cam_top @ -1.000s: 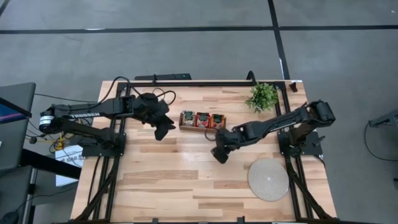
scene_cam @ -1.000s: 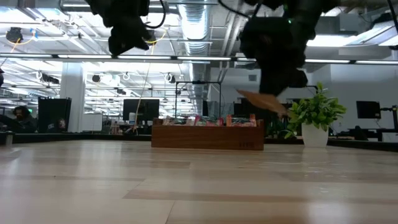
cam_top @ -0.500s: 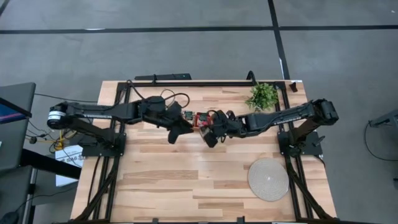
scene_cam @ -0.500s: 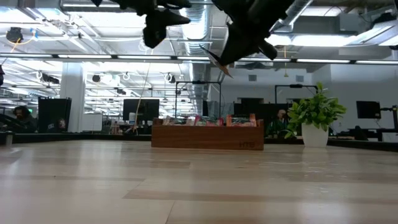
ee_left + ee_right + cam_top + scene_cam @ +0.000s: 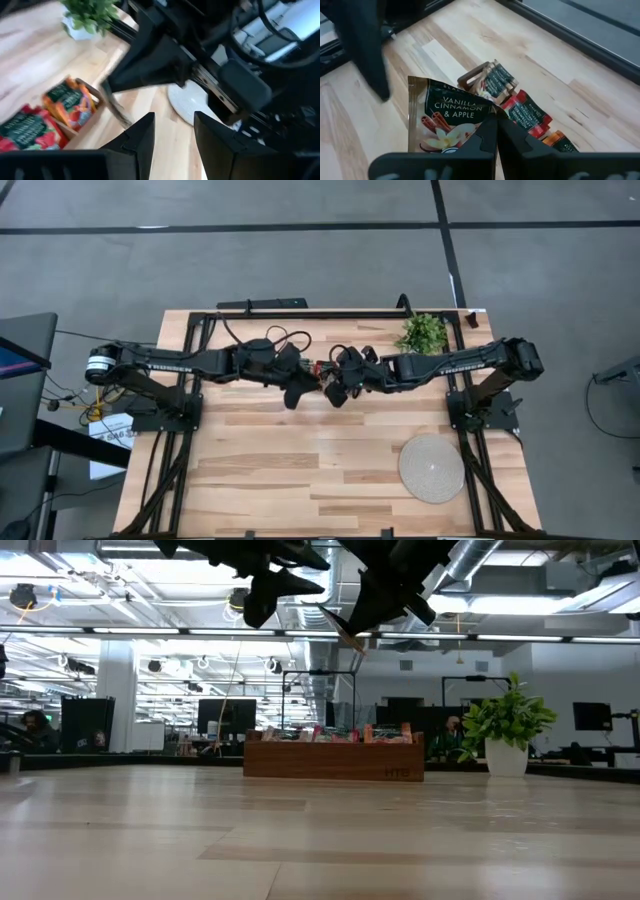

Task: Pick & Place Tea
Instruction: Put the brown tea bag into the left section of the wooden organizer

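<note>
Beige tea sachet (image 5: 447, 122) pinched in right gripper (image 5: 495, 131), above wooden box (image 5: 334, 756)

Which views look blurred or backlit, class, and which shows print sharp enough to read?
Left wrist view: the plant and right arm smear with blur. Low view: both arms show as dark silhouettes against ceiling lights. Right wrist view: the held sachet reads sharply.

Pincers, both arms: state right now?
Left pincer: open, empty, above the tea box.
Right pincer: shut on a vanilla cinnamon apple sachet.
</note>
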